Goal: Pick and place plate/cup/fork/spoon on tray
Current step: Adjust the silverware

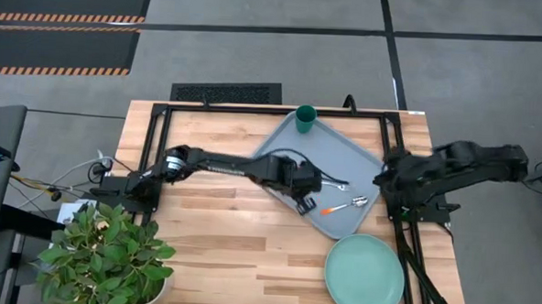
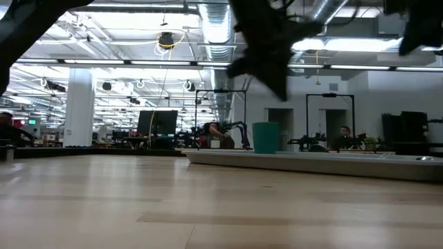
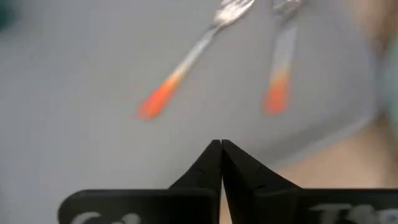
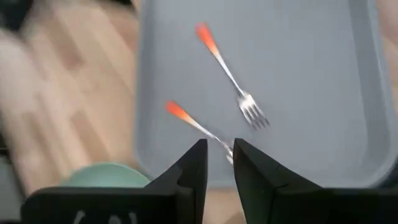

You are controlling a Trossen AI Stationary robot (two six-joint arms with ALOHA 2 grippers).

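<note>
Fork [image 4: 233, 84] and spoon [image 4: 198, 126] are seen lying flat on the tray [image 1: 349, 155], roughly parallel, orange handles aimed toward the left arm's side. Left gripper [image 3: 221, 152] is held closed and empty above the tray. Right gripper [image 4: 219, 158] is slightly parted over the spoon's bowl; it is empty.

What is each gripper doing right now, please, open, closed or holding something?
Left gripper: closed, holding nothing, above the tray.
Right gripper: slightly open, holding nothing, above the tray near the spoon.
</note>
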